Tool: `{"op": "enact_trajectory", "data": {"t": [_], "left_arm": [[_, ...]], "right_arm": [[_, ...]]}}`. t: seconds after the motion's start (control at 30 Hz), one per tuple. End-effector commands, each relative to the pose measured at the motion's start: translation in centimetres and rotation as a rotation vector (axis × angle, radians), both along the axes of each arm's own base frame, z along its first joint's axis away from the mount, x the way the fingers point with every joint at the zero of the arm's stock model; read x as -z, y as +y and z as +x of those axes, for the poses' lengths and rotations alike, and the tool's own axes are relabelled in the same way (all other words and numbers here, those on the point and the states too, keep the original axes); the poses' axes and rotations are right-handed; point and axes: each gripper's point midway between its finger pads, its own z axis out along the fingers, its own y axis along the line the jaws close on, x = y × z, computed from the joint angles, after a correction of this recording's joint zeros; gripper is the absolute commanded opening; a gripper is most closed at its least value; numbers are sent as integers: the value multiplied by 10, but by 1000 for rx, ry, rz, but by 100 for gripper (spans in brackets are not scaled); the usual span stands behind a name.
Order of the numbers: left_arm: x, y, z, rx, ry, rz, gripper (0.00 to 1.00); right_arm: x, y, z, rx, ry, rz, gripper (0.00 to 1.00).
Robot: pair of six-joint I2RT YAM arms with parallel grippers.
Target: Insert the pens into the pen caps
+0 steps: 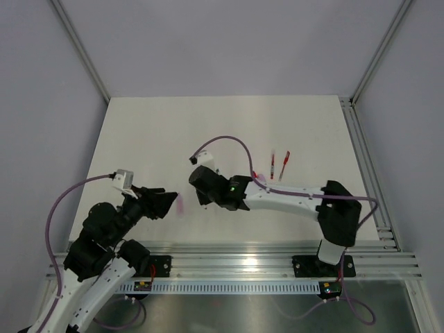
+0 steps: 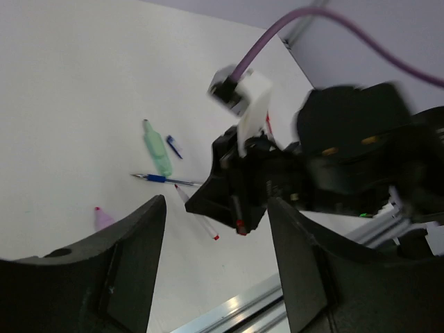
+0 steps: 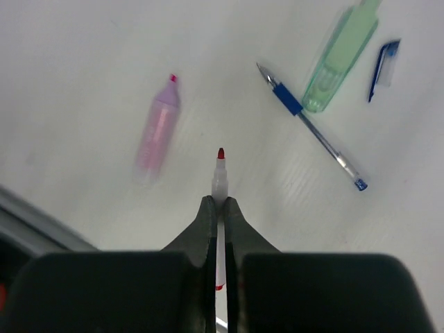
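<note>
My right gripper (image 3: pixel 218 201) is shut on a slim white pen (image 3: pixel 220 182) whose red tip sticks out past the fingertips. Below it on the table lie a pale pink marker (image 3: pixel 158 132), a blue pen (image 3: pixel 312 128), a pale green marker (image 3: pixel 343 59) and a small blue cap (image 3: pixel 383 66). My left gripper (image 2: pixel 216 201) is open and empty, facing the right gripper (image 2: pixel 239 201) from close by. In the left wrist view a white pen with red ends (image 2: pixel 198 211) shows beside those fingers; I cannot tell if it is the held one. From above, the two grippers (image 1: pixel 170 201) (image 1: pixel 206 196) are close together.
Two red pens (image 1: pixel 274 166) (image 1: pixel 285 164) lie on the white table (image 1: pixel 173 132) right of the right wrist. A metal rail (image 1: pixel 277 257) runs along the near edge. Grey walls stand close around the table.
</note>
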Motion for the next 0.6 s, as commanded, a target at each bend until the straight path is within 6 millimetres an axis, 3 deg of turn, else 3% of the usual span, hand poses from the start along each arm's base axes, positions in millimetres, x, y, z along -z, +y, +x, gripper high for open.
{"op": "enact_trajectory", "data": {"t": [0.0,0.03,0.1,0.27,0.57], "left_arm": [[6,-58,-17,302,69,-117,58],[2,-65,-16,334,56,-143,58],[15,-77,-16,385,117,-166,57],[11,-97,-12,466,124,-224,58],[6,-114,-8,540,131,-295,55]], "right_arm": [[-111,-1,8,56,-152,374,0],[-124,-1,7,63,-165,441,0],[-138,-12,-1,60,-169,509,0],[-176,-23,-14,59,-186,712,0],[-180,-26,-26,31,-155,788,0]]}}
